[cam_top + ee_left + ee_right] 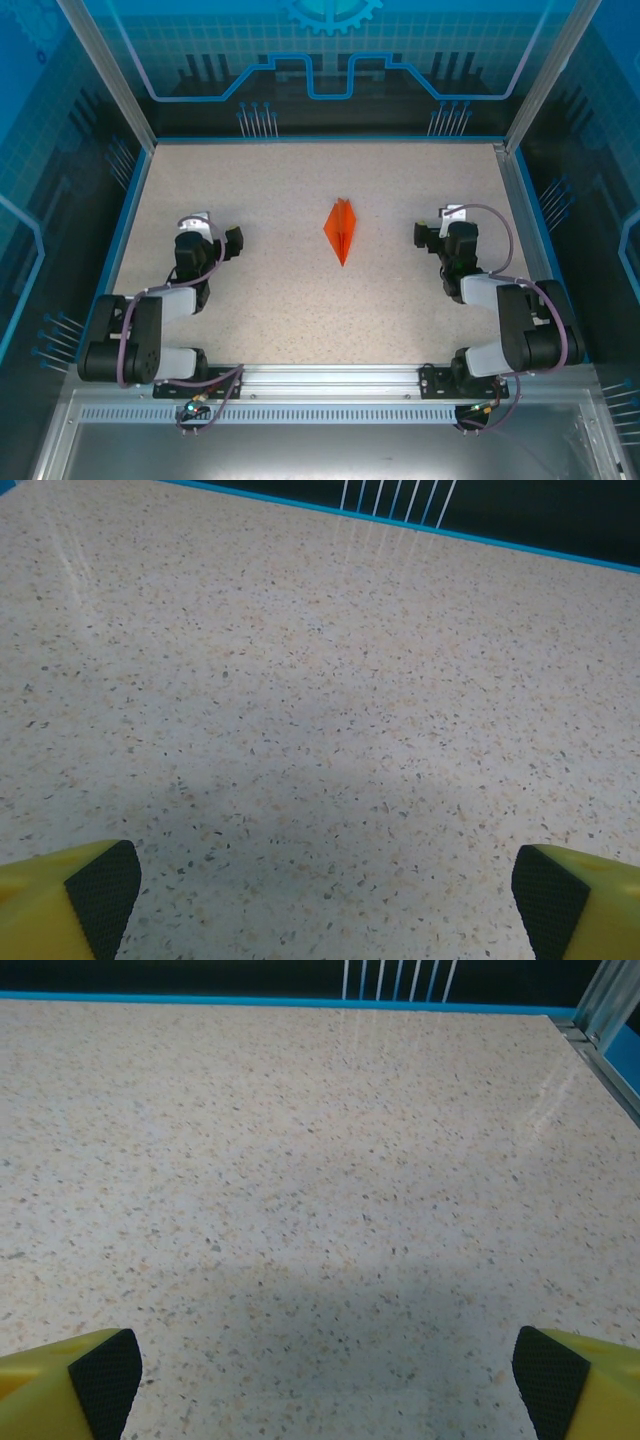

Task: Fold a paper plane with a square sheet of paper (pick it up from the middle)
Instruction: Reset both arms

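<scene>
Blue translucent walls with printed circuit patterns, held in aluminium posts, close off the work area on the top, left and right of the overhead frame. Inside them lies the bench (300, 320), a pale speckled slab with a thin blue border (320, 139). It takes up most of the middle of the picture.

At the lower left and lower right, the two arms rise from a metal rail (330, 378) along the bottom edge. Each is folded back on itself, with its wrist turned inward toward the centre of the frame. The left fingers (100, 895) stand spread wide, their black pads at the bottom corners of the left wrist picture with bare bench between them. The right fingers (552, 1375) are just as wide and hold nothing.

The paper plane (342, 230) lies slightly above the centre of the overhead frame, midway between the two wrists and well apart from both. It is a slim bright orange dart with a centre crease, its sharp tip pointing toward the bottom of the frame.

By its shape, the folding looks finished. The plane will likely be very light and flimsy. It would slide on the smooth bench and crush or unfold under a hard squeeze. The best hold is probably a gentle pinch across the centre crease at mid-length. Whether that crease stands up enough to pinch cannot be told from above.
</scene>
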`<move>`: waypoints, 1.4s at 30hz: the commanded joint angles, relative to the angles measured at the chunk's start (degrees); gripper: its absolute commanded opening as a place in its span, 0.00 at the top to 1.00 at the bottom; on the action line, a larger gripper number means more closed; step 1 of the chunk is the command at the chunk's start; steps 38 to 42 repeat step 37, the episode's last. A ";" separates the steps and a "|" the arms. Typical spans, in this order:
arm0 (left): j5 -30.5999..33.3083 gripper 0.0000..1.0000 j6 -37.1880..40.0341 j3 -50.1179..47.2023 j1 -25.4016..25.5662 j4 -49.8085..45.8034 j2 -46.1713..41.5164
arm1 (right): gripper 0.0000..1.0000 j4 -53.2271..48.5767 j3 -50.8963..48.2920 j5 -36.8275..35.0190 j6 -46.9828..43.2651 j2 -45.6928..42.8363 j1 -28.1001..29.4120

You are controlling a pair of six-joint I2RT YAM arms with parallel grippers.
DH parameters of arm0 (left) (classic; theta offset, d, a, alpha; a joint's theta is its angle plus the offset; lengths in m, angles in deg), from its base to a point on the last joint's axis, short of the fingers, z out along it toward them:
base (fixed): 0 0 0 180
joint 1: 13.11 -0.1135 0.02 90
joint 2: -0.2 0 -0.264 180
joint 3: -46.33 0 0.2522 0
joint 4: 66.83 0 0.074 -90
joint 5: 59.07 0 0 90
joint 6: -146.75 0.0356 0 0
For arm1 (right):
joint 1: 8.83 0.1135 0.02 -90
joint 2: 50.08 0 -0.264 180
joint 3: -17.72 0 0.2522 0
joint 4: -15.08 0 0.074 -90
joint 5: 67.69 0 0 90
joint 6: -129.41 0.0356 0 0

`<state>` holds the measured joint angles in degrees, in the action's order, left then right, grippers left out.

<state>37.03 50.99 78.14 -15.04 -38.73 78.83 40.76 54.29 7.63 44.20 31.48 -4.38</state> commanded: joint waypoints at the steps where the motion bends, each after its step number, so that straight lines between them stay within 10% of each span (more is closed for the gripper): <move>1: -1.77 0.02 1.42 2.43 -0.61 4.25 2.67 | 0.00 3.49 0.21 1.61 -1.11 0.74 -0.99; 42: -0.66 0.01 5.63 5.52 2.64 3.79 8.38 | 0.01 6.91 -0.05 1.56 -2.43 4.22 -0.03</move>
